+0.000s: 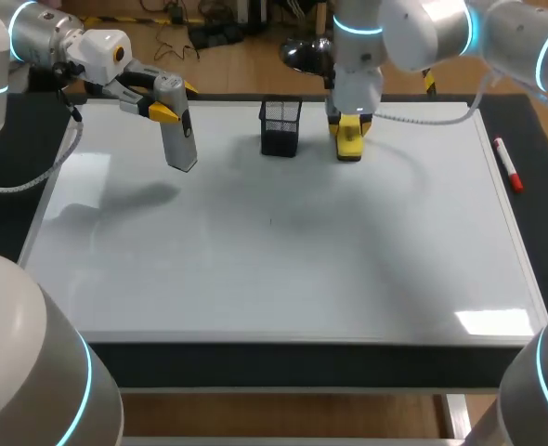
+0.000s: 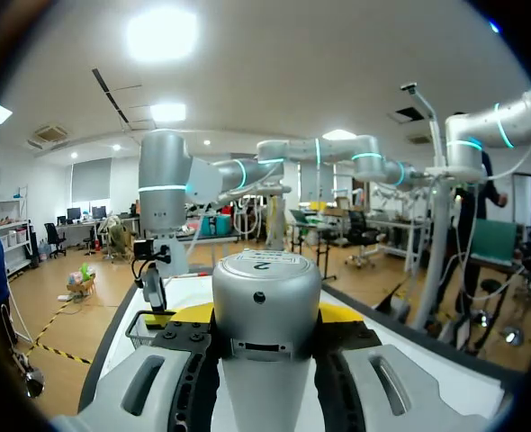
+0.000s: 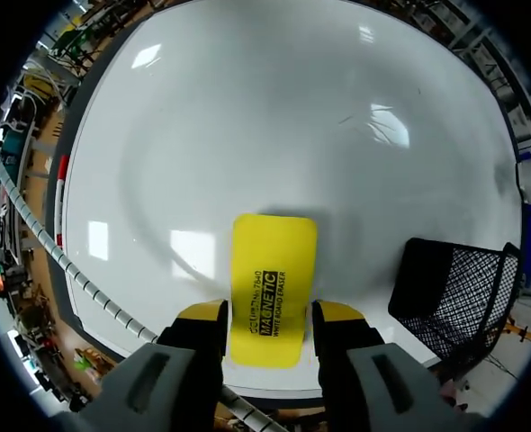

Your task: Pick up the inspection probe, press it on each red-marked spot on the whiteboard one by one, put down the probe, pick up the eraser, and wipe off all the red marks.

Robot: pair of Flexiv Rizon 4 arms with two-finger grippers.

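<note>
The right gripper is releasing the yellow eraser, 1 finger beside each long side. The eraser's far end is sticking out ahead of the fingers over the whiteboard. No red marks are showing ahead, so wiping is looking either done or unneeded. For a good wipe, the eraser should be lying flat and pressing evenly. A black mesh basket is standing just beside the gripper, so strokes should be heading away from it. Well apart, the left gripper is clutching the probe above the board.
</note>
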